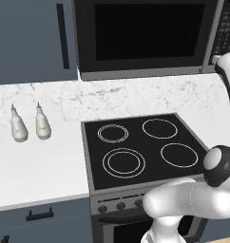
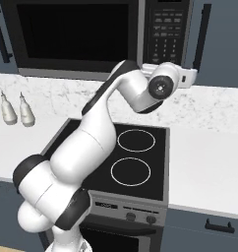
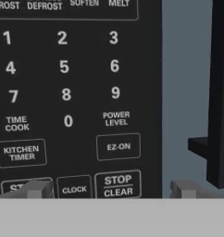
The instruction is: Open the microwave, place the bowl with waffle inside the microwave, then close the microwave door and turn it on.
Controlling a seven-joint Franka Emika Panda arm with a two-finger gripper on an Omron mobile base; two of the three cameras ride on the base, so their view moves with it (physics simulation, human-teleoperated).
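Note:
The microwave [image 1: 145, 71] hangs over the stove, and its microwave door [image 2: 72, 32] of dark glass is shut. Its keypad panel [image 2: 167, 34] sits at the right end. My gripper [image 3: 111, 190] is open and close in front of that keypad [image 3: 63, 92], at its lower rows. One fingertip [image 3: 35, 189] stands before the bottom-left button, left of CLOCK. The other fingertip lies past the panel's right edge. The white hand [image 2: 165, 81] is raised just below the keypad. The bowl and the waffle are hidden.
A black stovetop [image 1: 140, 147] lies below the arm. Two pale bottles [image 1: 18, 126] [image 1: 42, 123] stand on the white counter [image 1: 36, 171] to the left. A blue-grey cabinet door with a black handle [image 3: 220, 92] adjoins the microwave's right side.

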